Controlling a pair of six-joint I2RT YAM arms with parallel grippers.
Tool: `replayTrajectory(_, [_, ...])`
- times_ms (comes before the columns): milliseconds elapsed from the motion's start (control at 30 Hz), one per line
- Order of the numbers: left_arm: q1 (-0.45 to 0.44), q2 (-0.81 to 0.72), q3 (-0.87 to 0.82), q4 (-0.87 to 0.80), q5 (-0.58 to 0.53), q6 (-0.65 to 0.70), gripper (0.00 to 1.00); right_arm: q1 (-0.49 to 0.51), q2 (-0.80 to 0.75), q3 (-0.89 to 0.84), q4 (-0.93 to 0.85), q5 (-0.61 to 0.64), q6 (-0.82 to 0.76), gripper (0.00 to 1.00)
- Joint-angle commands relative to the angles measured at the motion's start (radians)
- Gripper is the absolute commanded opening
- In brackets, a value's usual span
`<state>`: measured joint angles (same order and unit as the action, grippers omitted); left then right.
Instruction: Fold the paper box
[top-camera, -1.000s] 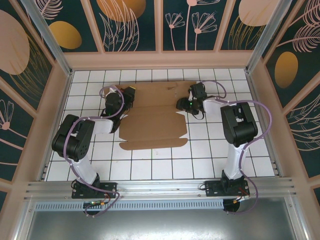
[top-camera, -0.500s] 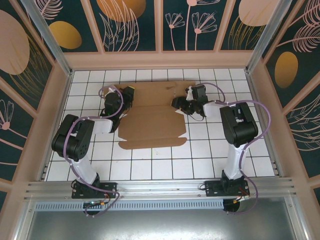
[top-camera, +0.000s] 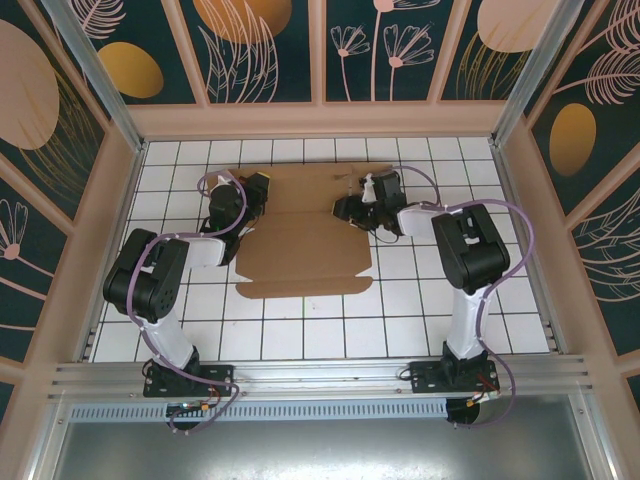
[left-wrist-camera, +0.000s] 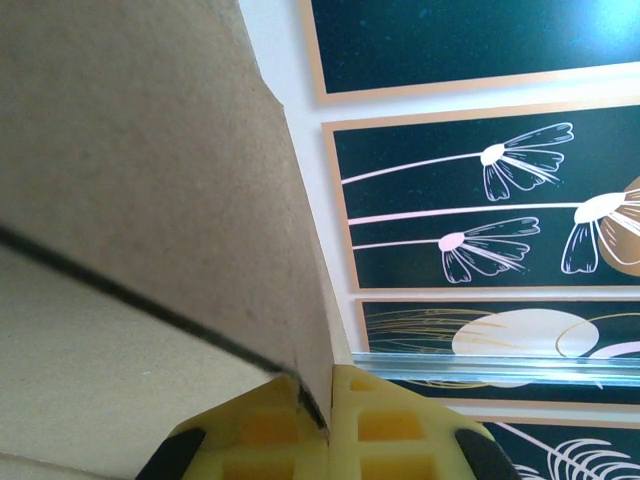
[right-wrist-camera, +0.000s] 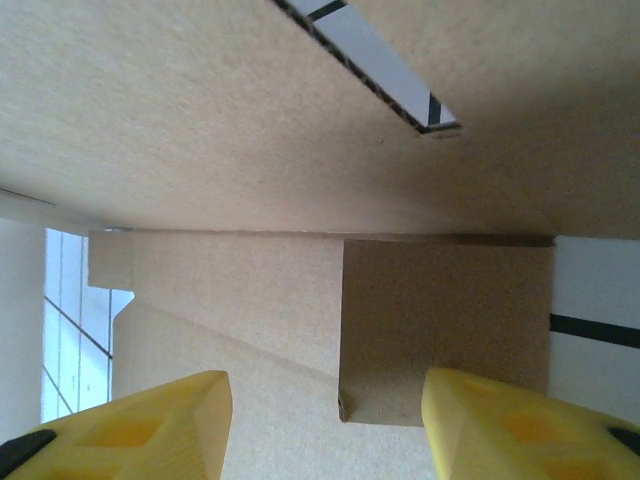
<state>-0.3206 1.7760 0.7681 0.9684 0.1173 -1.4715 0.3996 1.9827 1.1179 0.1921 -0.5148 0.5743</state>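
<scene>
change: right gripper (top-camera: 348, 207) has been shifted toward 9 o'clock over the last second, from the right end of the paper box (top-camera: 300, 245) to a spot above its right-hand panel. Jaw gap has been narrowed a little.
box shift: near-right corner has been drawn slightly toward 9 o'clock. The rest is laid as before.
meaning: right side flap is judged to be mid-sweep inward. Fold is at an early stage: sheet mostly flat, no walls locked.
left gripper (top-camera: 258, 188): closed, unmoved. In the wrist view a cardboard edge is clamped between the yellow pads (left-wrist-camera: 380, 430). The box's 9 o'clock end is held as an anchor.
right gripper (right-wrist-camera: 330, 430): jaws are set apart in the wrist view and nothing is pinched. A small square flap (right-wrist-camera: 445, 330) is seen just ahead, between the fingers (right-wrist-camera: 150, 420). Contact with it cannot be told.
box position: laid on the tiled table (top-camera: 450, 310), at centre toward 12 o'clock, spanned between both grippers.
next: flap is judged to need creasing over before the jaws are closed further.
</scene>
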Motion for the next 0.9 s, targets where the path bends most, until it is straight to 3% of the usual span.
replayTrajectory(0, [-0.008, 0.015, -0.028, -0.036, 0.021, 0.005, 0.04, 0.032, 0.053, 0.043, -0.052, 0.063, -0.050, 0.54])
replayTrajectory(167, [-0.008, 0.005, -0.021, -0.048, 0.022, 0.005, 0.04, 0.032, 0.003, 0.045, -0.085, 0.081, -0.105, 0.53])
replayTrajectory(367, [-0.005, -0.013, 0.019, -0.092, 0.044, 0.033, 0.03, -0.043, -0.301, -0.087, -0.014, 0.106, -0.231, 0.53])
replayTrajectory(533, [-0.001, -0.008, 0.058, -0.147, 0.047, 0.040, 0.03, -0.166, -0.526, -0.233, 0.110, 0.273, -0.271, 0.48])
replayTrajectory(733, [0.000, 0.005, 0.143, -0.245, 0.063, 0.056, 0.03, -0.253, -0.489, -0.328, 0.296, 0.306, -0.510, 0.63])
replayTrajectory(867, [-0.001, 0.001, 0.167, -0.274, 0.070, 0.061, 0.03, -0.300, -0.393, -0.322, 0.399, 0.156, -0.602, 0.73])
